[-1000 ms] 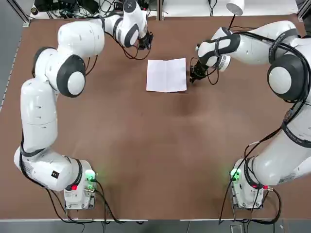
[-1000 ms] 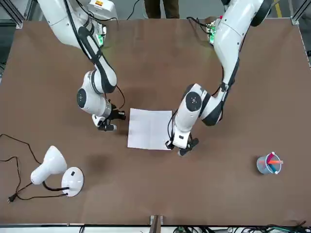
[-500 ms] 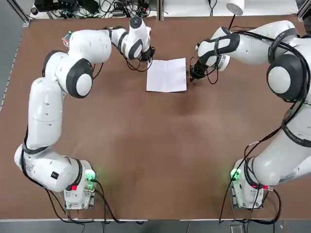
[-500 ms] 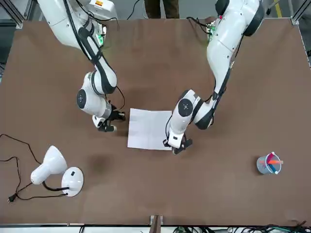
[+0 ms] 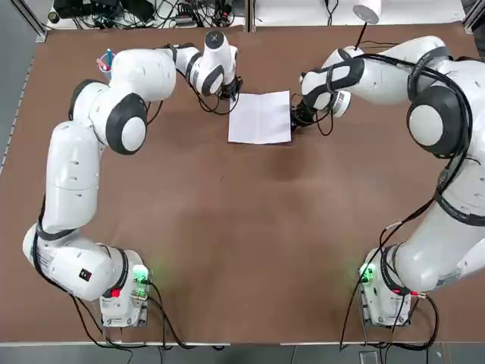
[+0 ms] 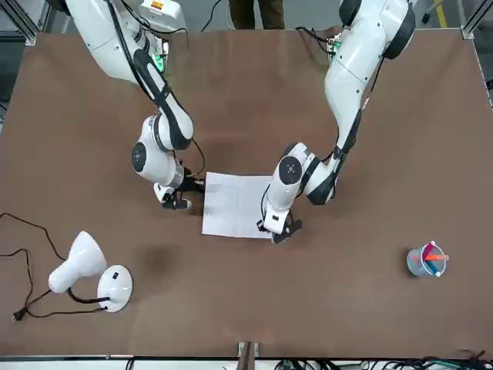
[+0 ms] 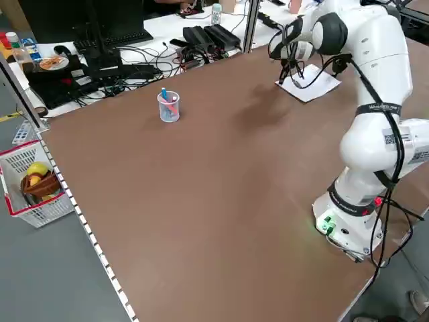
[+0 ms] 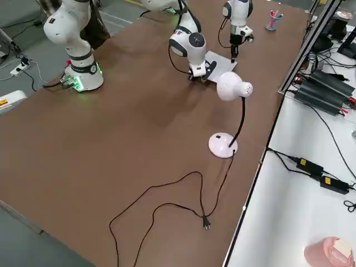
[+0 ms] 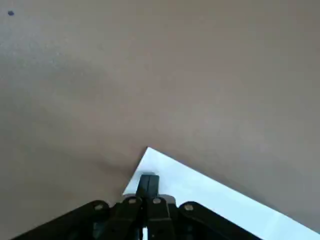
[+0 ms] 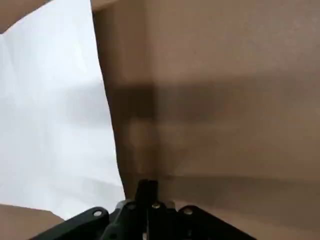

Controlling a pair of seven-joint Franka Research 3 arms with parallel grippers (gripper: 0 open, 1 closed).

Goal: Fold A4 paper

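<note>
Flat on the brown table (image 5: 242, 227) lies the paper (image 5: 260, 117), a plain white sheet with a faint crease across its middle, running toward and away from the robot in the top view. It looks nearly square, only a little wider from one gripper to the other, so its long axis is hard to call; its edges run close to square with the table's edges. The left gripper (image 5: 231, 92) stands over the sheet's far corner on the robot's left side, its fingers pressed together with the tips on the paper just inside that corner. The right gripper (image 5: 295, 121) stands low just beside the opposite edge, on bare table, its fingers likewise closed on nothing. A white lamp (image 6: 88, 270) and a cup of pens (image 6: 426, 260) stand well apart from both.
</note>
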